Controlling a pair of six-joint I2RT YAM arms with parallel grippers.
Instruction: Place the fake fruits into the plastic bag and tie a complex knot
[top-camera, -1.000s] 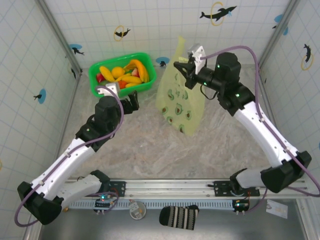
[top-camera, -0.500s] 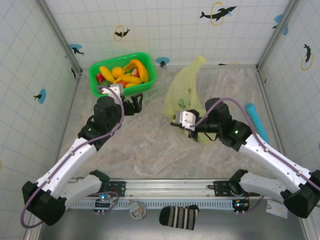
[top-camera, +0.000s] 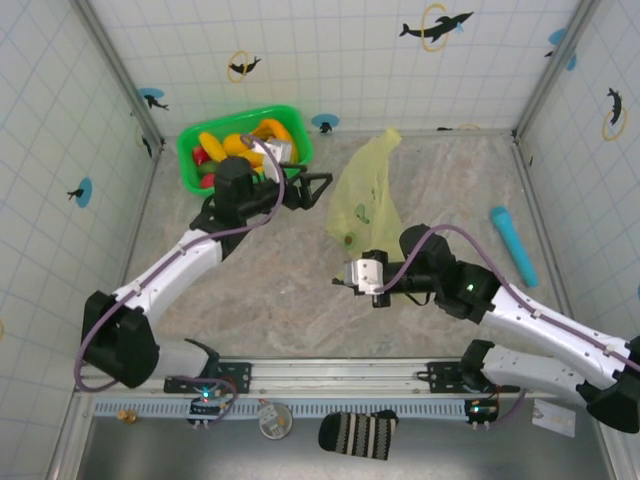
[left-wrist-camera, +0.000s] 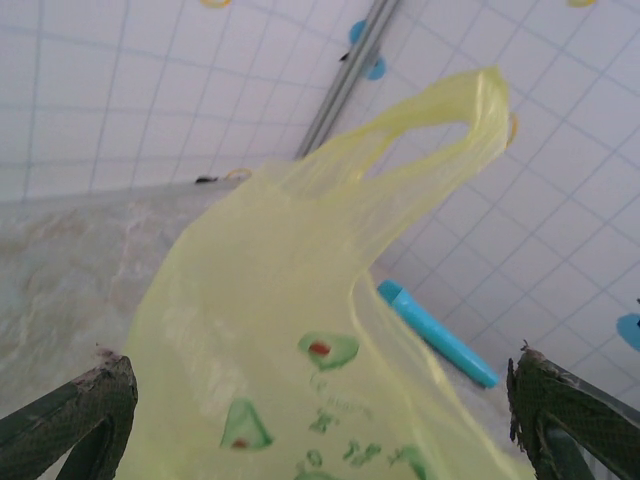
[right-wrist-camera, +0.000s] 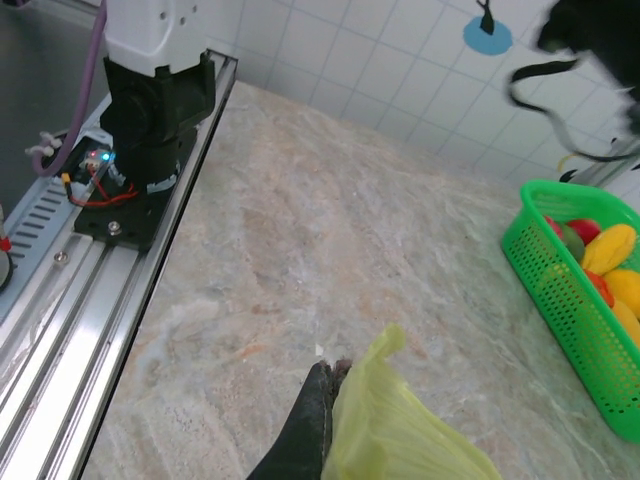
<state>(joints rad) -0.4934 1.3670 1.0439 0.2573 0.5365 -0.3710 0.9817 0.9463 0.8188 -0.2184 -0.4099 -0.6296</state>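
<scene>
The marble-patterned table (top-camera: 250, 270) carries everything. The plastic bag (top-camera: 365, 190) stands slumped near the middle of it. Its body is crumpled and one handle loop rises toward the back wall. It lies between the two claws, with the left one at its left flank and the right one at its near, lower end.

The rigid green basket (top-camera: 190, 176) sits at the far left corner, behind the left arm's wrist and well apart from the bag.

The left gripper (top-camera: 318, 190) points at the bag's left side with its jaws spread wide and nothing held. In the left wrist view the bag's printed film and raised loop sit in the gap between the two fingertips (left-wrist-camera: 75, 415). I cannot tell whether either one touches the film.

The right gripper (top-camera: 338, 281) is held well above the table nearer the base rail, its jaws pressed together. In the right wrist view the dark fingers (right-wrist-camera: 318, 400) are closed, and a fold of yellow-green film comes out right at their tips, so it grips the bag's edge.

A cyan cylinder (top-camera: 512, 245) lies on the table right of the bag, apart from it.

The fake fruits (top-camera: 228, 145), yellow, orange and red, are heaped inside the basket.
</scene>
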